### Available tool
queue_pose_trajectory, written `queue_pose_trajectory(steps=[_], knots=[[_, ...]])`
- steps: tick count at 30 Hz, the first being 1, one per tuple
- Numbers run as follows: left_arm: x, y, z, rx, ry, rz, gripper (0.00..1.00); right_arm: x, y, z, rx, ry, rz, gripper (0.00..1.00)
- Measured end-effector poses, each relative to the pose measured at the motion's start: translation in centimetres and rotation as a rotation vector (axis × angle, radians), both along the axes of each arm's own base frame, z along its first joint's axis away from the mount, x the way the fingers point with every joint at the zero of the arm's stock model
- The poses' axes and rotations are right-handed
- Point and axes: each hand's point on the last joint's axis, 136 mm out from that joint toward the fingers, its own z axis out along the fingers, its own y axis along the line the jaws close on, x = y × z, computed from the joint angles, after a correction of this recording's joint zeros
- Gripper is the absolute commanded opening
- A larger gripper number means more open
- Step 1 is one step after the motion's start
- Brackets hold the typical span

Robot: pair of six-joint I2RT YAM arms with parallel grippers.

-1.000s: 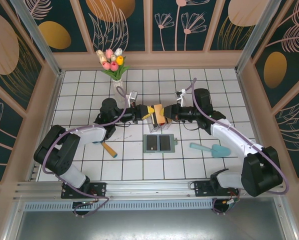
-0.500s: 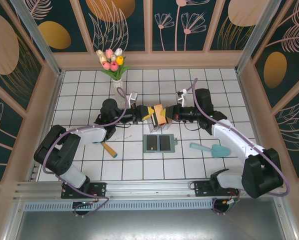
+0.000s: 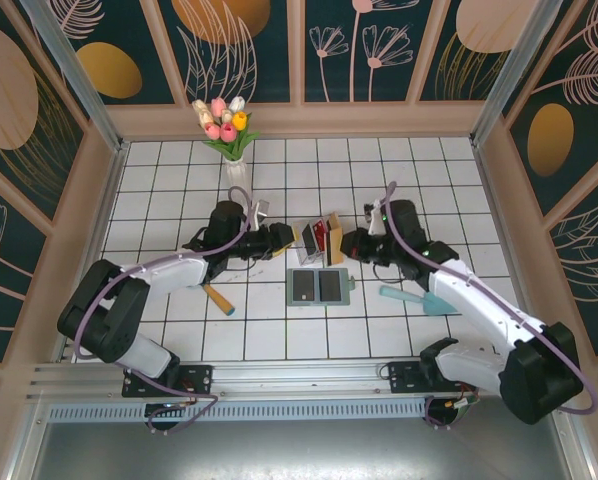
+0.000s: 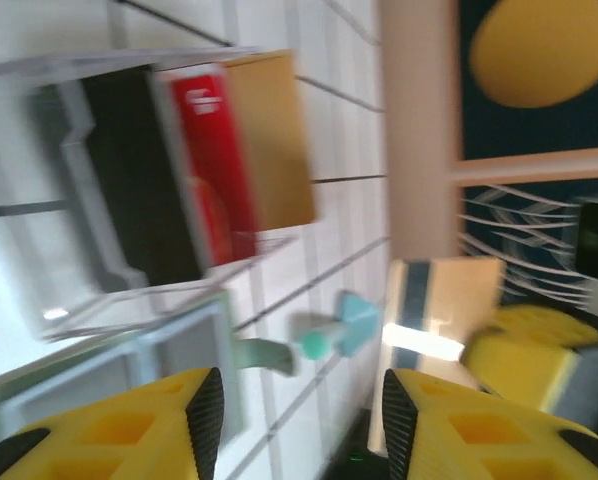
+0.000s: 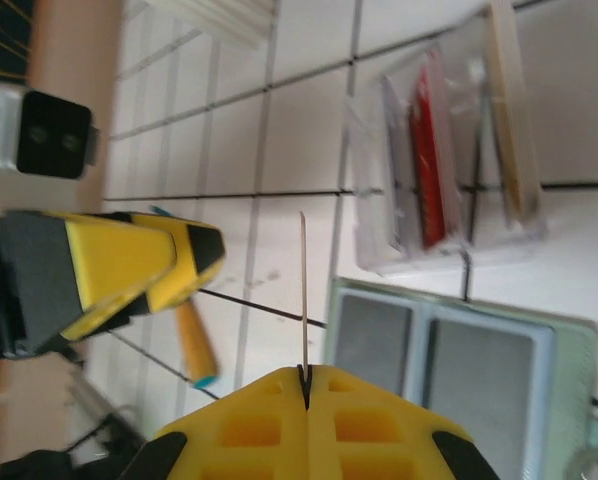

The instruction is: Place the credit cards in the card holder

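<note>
- A second ago both grippers met over the clear box (image 3: 319,240), just beyond the card holder (image 3: 321,287), with a tan card between them. They have since drawn apart, and the hand-over looks finished.
- The left gripper (image 3: 282,240) has backed off beyond and to the left of the card holder. Its jaws stand partly apart with nothing between them.
- The right gripper (image 3: 346,245) sits beyond the card holder's right end. Its jaws are pressed together on the tan card (image 4: 434,310), which its own wrist camera sees edge-on as a thin line.
- The card holder lies open and flat, its two dark inner panels facing up.
- The other cards stand upright in the clear box, a red card (image 5: 426,165) among them.
- Step in hand, as I judge it: carrying the tan card to the card holder.
- The next move calls for bringing the card's edge down to a pocket mouth, tilting it low, and sliding it in without pushing the card holder along.
- The surface is a white tiled table (image 3: 159,200) with dark grout lines.
- A hammer (image 3: 217,296) lies left of the card holder and a teal scoop (image 3: 426,298) lies to its right.
- A vase of tulips (image 3: 229,130) stands well beyond the card holder, towards the back edge.
- Wooden frames and dark wall panels (image 3: 79,60) with gold leaf shapes close in the table.
</note>
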Motion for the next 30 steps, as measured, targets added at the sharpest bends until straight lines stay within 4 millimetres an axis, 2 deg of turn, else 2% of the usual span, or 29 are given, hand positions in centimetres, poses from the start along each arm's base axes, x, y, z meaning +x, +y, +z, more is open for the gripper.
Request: queue_pose_trajectory(steps=[4,7,9,13,19,25,30], knots=[[-1.9,0.9,-3.8,0.203,0.030,0.003,0.51,-2.5,-0.5,-3.8,-0.125,0.050,-0.052,0.01],[-3.1,1.3,-5.6,0.310,0.040,-0.003,0.53,-3.9,-1.7,-6.6,-0.218,0.095,-0.100,0.01],[-3.5,1.7,-6.4,0.357,0.042,0.003,0.53,-4.2,-2.4,-7.4,-0.257,0.103,-0.131,0.01],[-3.7,2.6,-7.3,0.407,0.049,0.016,0.52,-3.8,-3.2,-7.9,-0.290,0.095,-0.184,0.01],[-4.0,2.5,-8.1,0.423,0.060,-0.003,0.52,-3.3,-3.7,-8.8,-0.330,0.099,-0.211,0.02],[-4.8,2.3,-9.8,0.441,0.104,-0.036,0.50,-3.0,-3.5,-10.0,-0.353,0.116,-0.210,0.02],[-5.3,1.7,-10.4,0.427,0.118,-0.068,0.45,-2.7,-3.0,-10.1,-0.341,0.111,-0.206,0.02]])
